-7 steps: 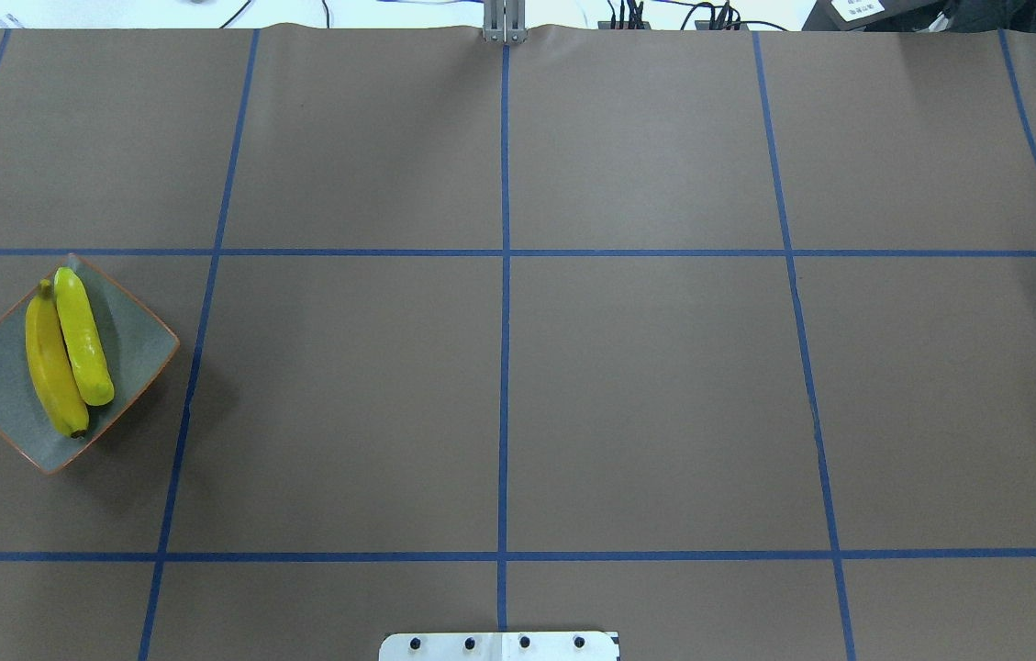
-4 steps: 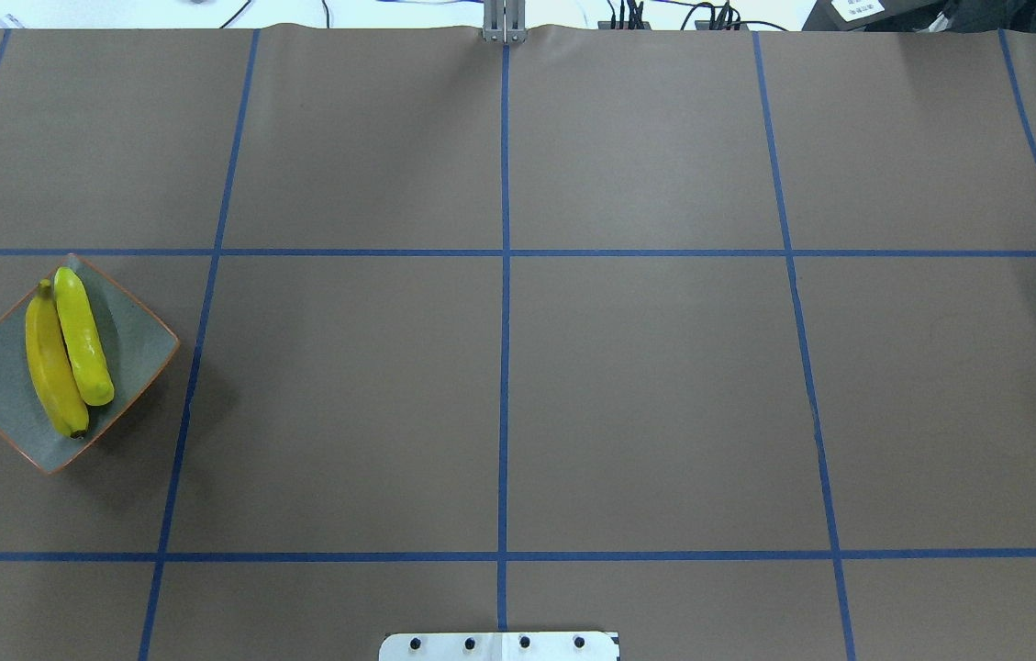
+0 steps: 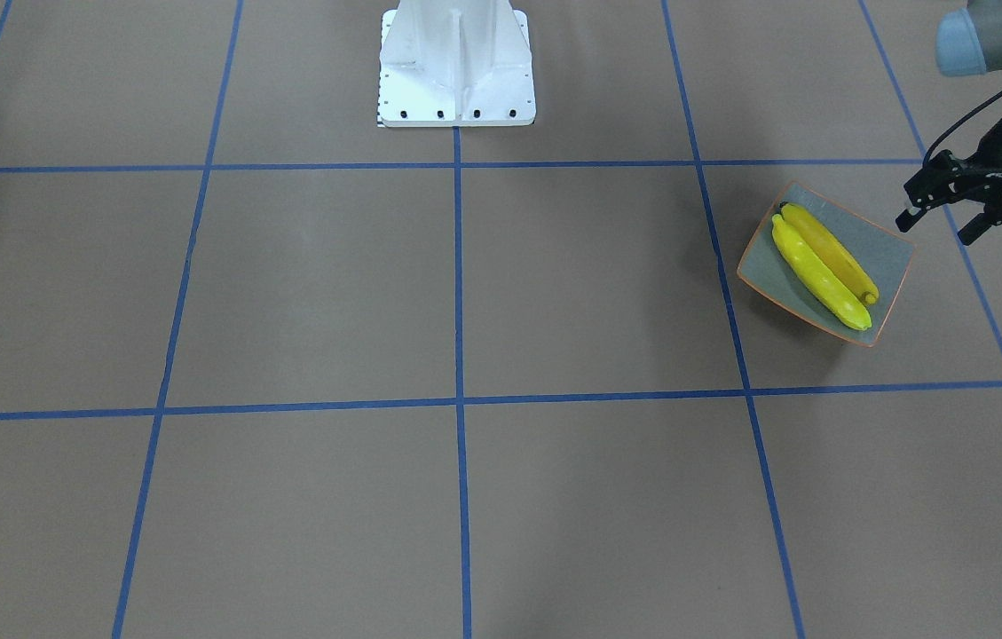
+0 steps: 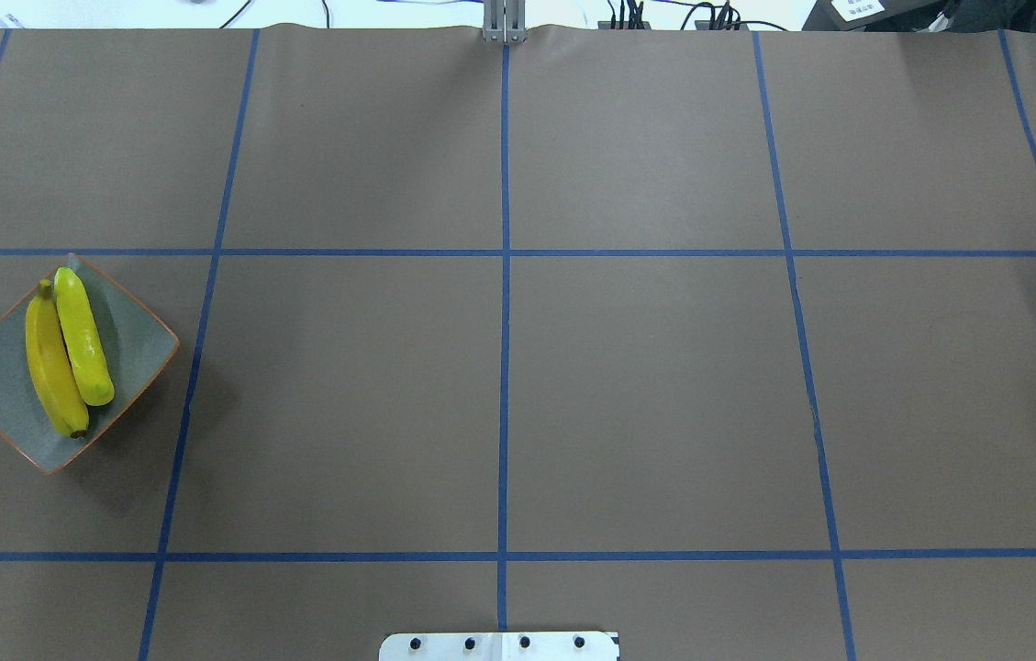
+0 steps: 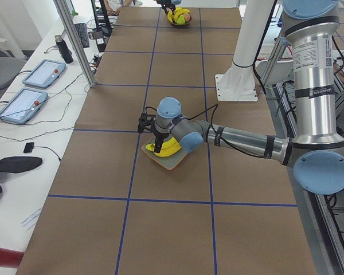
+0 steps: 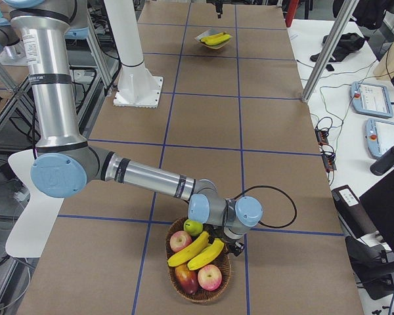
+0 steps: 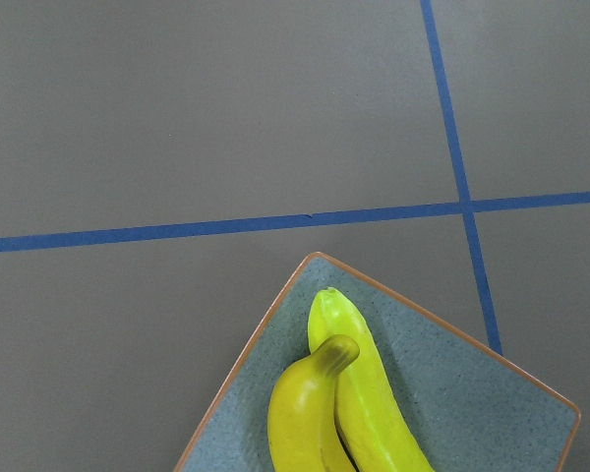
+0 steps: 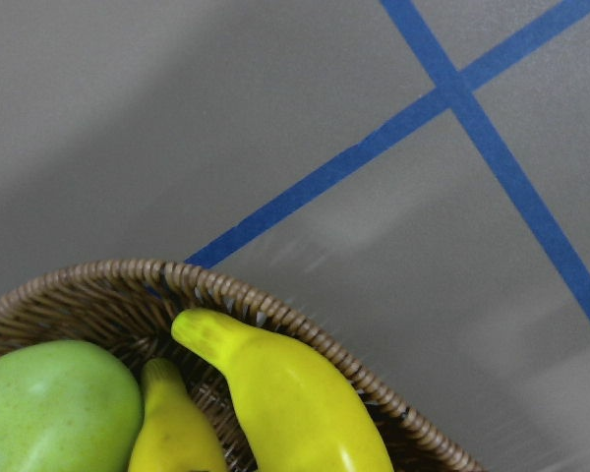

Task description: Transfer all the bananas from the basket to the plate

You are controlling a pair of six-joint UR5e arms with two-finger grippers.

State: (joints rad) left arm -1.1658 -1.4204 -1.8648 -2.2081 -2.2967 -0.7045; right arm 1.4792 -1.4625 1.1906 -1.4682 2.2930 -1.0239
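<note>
Jaws of the left gripper (image 3: 937, 224) stand apart and hold nothing. This gripper hangs just beside one corner of the plate (image 3: 889, 247), clear of the orange rim. Jaws of the right gripper (image 6: 231, 244) stand apart; it appears only in the side views. It points down over the edge of the basket (image 6: 203, 294), and its wrist camera shows the wicker rim with two yellow tips just inside.

Two bananas (image 3: 823, 266) lie side by side and touching along the middle of the plate. The plate rests at the robot's left end of the table (image 4: 646, 395), turned diagonally to the blue tape grid (image 4: 505, 275).

Two further bananas (image 6: 200, 249) lie side by side in the basket, on top of the other fruit. A green apple (image 6: 193, 227) sits at their far ends, and red apples (image 6: 180, 241) lie on either side of them. The basket stands at the robot's right end of the table, well apart from the plate.
</note>
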